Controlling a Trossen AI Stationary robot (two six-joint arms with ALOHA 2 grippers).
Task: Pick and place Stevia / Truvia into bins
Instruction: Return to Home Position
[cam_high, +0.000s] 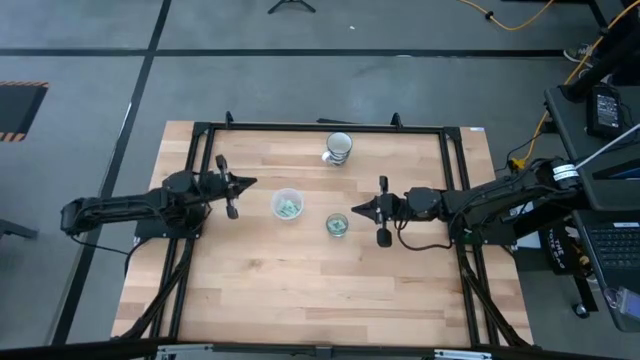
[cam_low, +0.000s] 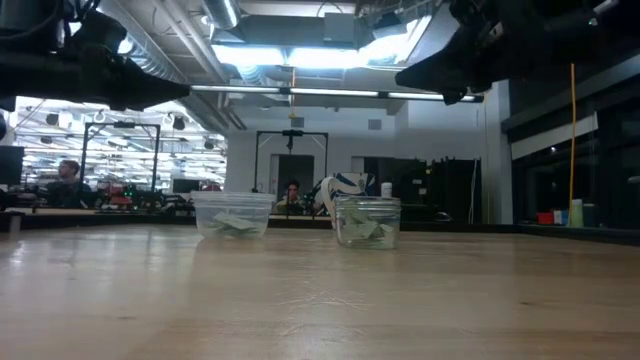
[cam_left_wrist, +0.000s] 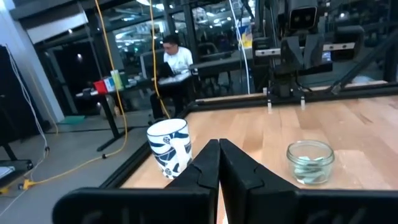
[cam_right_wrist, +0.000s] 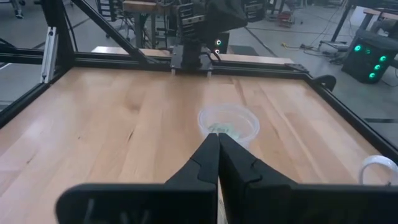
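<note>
Green-and-white sweetener packets lie inside both bins: the wider whitish cup (cam_high: 287, 205) (cam_low: 232, 215) (cam_right_wrist: 227, 124) and the narrower clear glass cup (cam_high: 337, 225) (cam_low: 367, 222) (cam_left_wrist: 310, 162). Both stand upright on the wooden table. My left gripper (cam_high: 250, 183) (cam_left_wrist: 219, 146) hovers shut, high above the table, left of the whitish cup. My right gripper (cam_high: 355, 210) (cam_right_wrist: 218, 138) hovers shut just right of the glass cup, also raised. Neither holds anything. No loose packets show on the table.
A white ribbed cup with blue marks (cam_high: 338, 148) (cam_left_wrist: 170, 148) stands near the table's far edge. A black frame (cam_high: 320, 127) rims the table. People sit at desks in the room beyond. Bare wood spreads across the table's near half (cam_high: 320, 290).
</note>
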